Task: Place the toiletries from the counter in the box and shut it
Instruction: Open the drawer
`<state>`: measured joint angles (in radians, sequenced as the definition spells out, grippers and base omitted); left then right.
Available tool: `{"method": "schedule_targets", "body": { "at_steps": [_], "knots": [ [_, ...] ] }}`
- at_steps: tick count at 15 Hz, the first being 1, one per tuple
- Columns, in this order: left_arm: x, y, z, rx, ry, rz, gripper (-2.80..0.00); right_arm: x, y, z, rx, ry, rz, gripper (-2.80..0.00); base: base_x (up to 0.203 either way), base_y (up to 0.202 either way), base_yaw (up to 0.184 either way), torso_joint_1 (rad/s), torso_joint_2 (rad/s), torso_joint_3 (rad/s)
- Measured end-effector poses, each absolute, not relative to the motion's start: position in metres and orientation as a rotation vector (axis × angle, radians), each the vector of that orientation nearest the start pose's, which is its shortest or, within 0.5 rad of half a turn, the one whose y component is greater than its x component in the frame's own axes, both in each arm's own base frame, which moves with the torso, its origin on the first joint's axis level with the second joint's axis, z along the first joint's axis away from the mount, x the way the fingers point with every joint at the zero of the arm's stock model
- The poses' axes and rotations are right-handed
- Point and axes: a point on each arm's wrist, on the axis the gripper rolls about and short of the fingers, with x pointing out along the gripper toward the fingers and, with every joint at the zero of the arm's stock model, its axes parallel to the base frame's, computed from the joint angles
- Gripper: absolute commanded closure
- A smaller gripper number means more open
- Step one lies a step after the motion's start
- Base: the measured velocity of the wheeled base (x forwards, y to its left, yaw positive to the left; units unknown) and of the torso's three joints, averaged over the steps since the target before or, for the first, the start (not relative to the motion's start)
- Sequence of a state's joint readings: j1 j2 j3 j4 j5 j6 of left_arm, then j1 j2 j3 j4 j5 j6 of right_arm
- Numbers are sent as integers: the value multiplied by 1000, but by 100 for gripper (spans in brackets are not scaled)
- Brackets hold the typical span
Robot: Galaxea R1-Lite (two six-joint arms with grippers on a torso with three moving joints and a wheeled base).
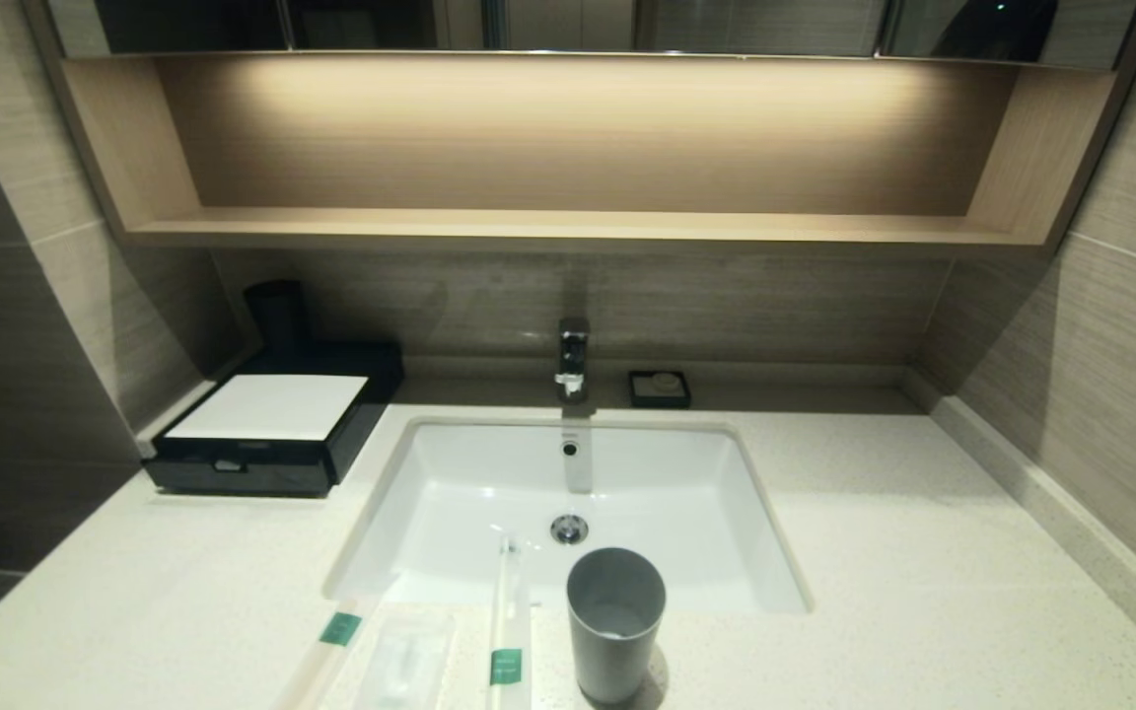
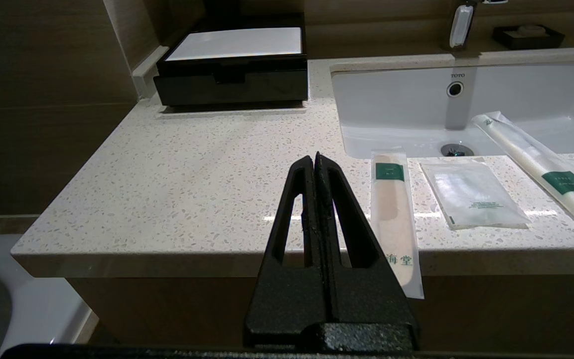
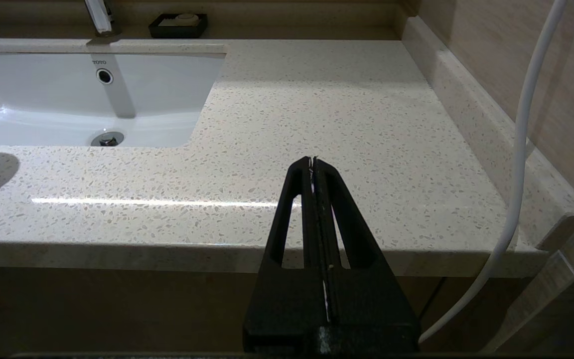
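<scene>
The black box (image 1: 272, 424) with a white top stands at the counter's back left, its drawer shut; it also shows in the left wrist view (image 2: 232, 65). Two cream wrapped sticks with green bands lie at the counter's front edge: one on the left (image 1: 331, 641) (image 2: 394, 214), one reaching over the sink rim (image 1: 507, 631) (image 2: 541, 164). The flat translucent packet (image 1: 400, 661) (image 2: 474, 192) lies between them. My left gripper (image 2: 314, 157) is shut and empty, held before the counter's front edge, left of the left stick. My right gripper (image 3: 313, 159) is shut and empty before the counter's right part.
A grey cup (image 1: 615, 621) stands at the front, right of the sticks. The white sink (image 1: 450, 483) sits mid-counter with a faucet (image 1: 573, 357) behind it. A small black soap dish (image 1: 660, 388) sits at the back. A white cable (image 3: 521, 149) hangs by the right wall.
</scene>
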<state>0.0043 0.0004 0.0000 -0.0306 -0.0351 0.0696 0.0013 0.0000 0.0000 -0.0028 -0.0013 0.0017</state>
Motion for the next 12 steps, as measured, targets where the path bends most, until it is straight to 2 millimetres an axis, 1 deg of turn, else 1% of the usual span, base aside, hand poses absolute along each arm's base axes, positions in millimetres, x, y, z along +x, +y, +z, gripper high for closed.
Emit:
{"method": "schedule_targets", "body": {
  "at_steps": [12],
  "knots": [
    [-23, -1, 79, 71, -32, -30, 0, -23, 0, 76, 2, -3, 0, 0, 0, 0, 0, 0, 0, 0]
  ]
}}
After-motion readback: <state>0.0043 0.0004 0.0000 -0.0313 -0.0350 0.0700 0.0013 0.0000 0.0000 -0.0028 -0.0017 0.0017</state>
